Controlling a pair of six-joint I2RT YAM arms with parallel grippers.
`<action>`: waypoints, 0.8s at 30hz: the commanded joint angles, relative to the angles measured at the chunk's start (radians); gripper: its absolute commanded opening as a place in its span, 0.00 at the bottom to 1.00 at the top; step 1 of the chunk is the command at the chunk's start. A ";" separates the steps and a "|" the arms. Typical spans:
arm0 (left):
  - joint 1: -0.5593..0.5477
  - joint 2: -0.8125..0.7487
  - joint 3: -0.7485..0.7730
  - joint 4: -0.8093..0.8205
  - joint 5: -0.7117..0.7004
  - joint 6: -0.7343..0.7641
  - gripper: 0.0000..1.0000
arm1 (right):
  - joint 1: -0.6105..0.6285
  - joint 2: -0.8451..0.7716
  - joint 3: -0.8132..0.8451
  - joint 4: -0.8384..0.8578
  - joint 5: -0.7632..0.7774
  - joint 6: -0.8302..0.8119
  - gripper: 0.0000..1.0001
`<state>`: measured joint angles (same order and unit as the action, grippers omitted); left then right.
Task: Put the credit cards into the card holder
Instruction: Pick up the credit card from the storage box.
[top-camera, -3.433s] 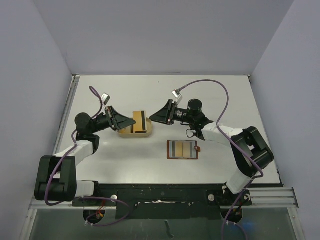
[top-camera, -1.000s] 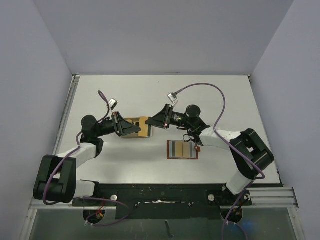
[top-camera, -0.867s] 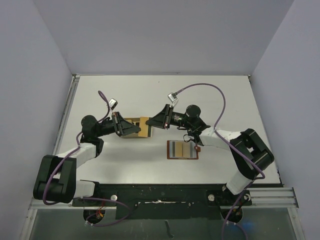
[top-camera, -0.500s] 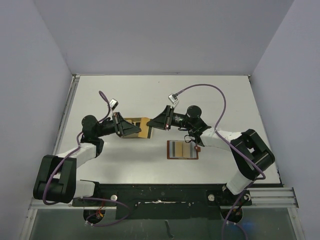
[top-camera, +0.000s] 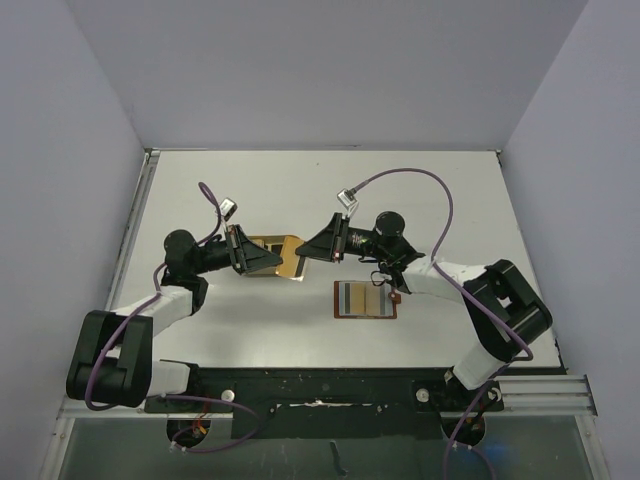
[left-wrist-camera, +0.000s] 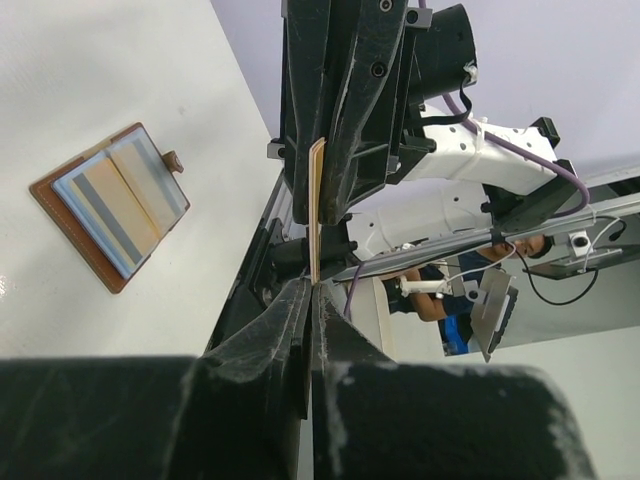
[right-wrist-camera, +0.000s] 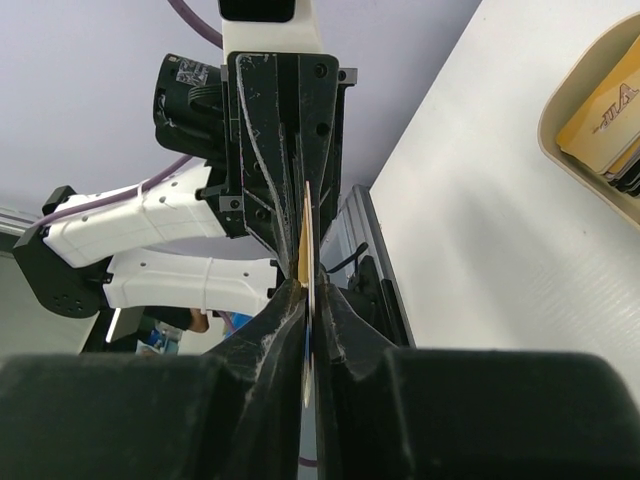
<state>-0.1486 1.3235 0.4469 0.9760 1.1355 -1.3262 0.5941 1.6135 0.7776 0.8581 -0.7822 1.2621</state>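
Tan and thin, one tan card (top-camera: 291, 262) hung in the air between the two arms when I looked down from above. The left gripper (top-camera: 279, 260) was pinched tight on its left edge and the right gripper (top-camera: 304, 254) was clamped on its right edge, so both had hold of the same card. The card holder (top-camera: 365, 299) lay flat and spread open on the white table (top-camera: 430, 190), just to the right of the meeting point and nearer the arm bases, with its striped slots facing up and its small snap tab on the right side. From the left wrist, the tan card (left-wrist-camera: 316, 245) showed edge-on as a pale sliver. The left gripper (left-wrist-camera: 310, 292) was closed hard on its near end, and the right gripper (left-wrist-camera: 321, 205) gripped it from the far side, directly opposite. The card holder (left-wrist-camera: 112, 215) sat open on the table off to the left, well apart from both grippers. From the right wrist, the right gripper (right-wrist-camera: 308, 287) had its fingers squeezed almost together on the card (right-wrist-camera: 306, 235), and the left gripper (right-wrist-camera: 299, 195) faced it head-on, holding the far end. At the right edge a tan tray (right-wrist-camera: 556, 128) rested on the table with other cards (right-wrist-camera: 603, 122) lying inside it.
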 joint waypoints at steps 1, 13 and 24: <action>0.010 -0.044 0.050 -0.001 0.025 0.048 0.00 | -0.038 -0.039 -0.023 -0.033 -0.009 -0.043 0.09; 0.016 -0.061 0.060 -0.114 -0.012 0.122 0.00 | -0.067 -0.079 -0.067 -0.084 -0.012 -0.082 0.06; 0.005 -0.132 0.096 -0.512 -0.183 0.349 0.00 | -0.195 -0.291 -0.177 -0.463 0.053 -0.290 0.01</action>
<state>-0.1352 1.2362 0.4950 0.5804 1.0340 -1.0714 0.4446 1.4326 0.6121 0.6090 -0.7845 1.1187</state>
